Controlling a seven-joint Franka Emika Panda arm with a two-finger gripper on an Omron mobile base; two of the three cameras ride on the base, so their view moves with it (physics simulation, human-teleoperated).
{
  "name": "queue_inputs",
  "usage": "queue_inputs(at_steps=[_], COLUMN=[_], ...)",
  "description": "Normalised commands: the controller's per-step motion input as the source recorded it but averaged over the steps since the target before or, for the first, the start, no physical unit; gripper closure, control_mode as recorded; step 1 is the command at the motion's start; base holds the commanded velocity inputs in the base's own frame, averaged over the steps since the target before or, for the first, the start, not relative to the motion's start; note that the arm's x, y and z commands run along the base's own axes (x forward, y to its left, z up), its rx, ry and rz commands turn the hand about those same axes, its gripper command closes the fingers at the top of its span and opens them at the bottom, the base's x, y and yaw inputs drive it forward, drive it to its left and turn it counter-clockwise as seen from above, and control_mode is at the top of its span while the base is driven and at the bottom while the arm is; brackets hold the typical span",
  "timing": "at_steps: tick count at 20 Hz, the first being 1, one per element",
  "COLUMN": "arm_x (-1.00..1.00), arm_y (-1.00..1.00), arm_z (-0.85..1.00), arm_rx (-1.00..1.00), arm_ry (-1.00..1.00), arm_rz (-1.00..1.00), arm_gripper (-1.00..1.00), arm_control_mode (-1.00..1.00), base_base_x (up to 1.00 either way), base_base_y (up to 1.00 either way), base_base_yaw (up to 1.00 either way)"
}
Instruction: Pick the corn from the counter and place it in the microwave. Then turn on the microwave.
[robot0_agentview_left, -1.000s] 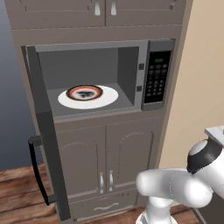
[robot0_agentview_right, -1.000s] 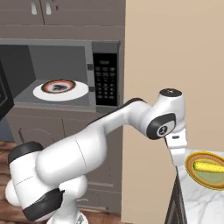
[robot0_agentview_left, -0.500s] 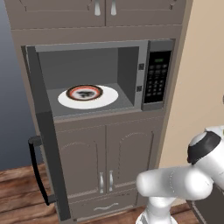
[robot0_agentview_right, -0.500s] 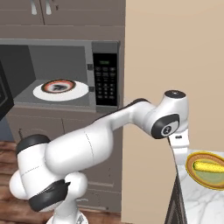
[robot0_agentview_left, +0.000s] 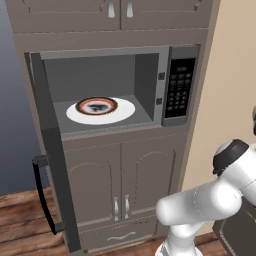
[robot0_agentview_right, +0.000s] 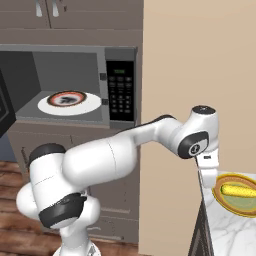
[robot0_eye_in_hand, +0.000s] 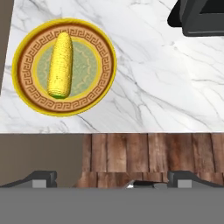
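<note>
Grey microwave (robot0_agentview_left: 115, 90) on our left base view has its door swung wide, with a dark-rimmed dish (robot0_agentview_left: 96, 105) sitting on the white plate (robot0_agentview_left: 102, 112) inside.

Over on the right base view, our arm reaches toward the marble table (robot0_agentview_right: 227, 235), where the corn (robot0_agentview_right: 239, 191) lies in a yellow patterned plate (robot0_agentview_right: 235, 196).

Hand view: our claw (robot0_eye_in_hand: 111, 177) has its jaws spread wide, holding nothing, above the table edge with the corn off to one side. We'd reckon we should centre over the cob, line the fingers across its width, then drop.
</note>
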Motion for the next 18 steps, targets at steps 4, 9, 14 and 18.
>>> queue_inputs(at_steps=[4,9,14,18], arm_x=[0.06,0.05,0.14,0.09], arm_y=[-0.24,-0.17,-0.14,-0.18], arm_z=[-0.07,-0.09,-0.1,-0.07], arm_rx=[0.0,0.0,0.01,0.02], arm_ry=[0.0,0.0,0.0,0.0], arm_rz=[-0.04,-0.04,-0.02,-0.02], arm_gripper=[-1.0,-1.0,-1.0,-1.0], arm_control_mode=[-1.0,-1.0,-1.0,-1.0], base_base_x=[0.0,0.0,0.0,0.0], base_base_y=[0.0,0.0,0.0,0.0], base_base_yaw=[0.0,0.0,0.0,0.0])
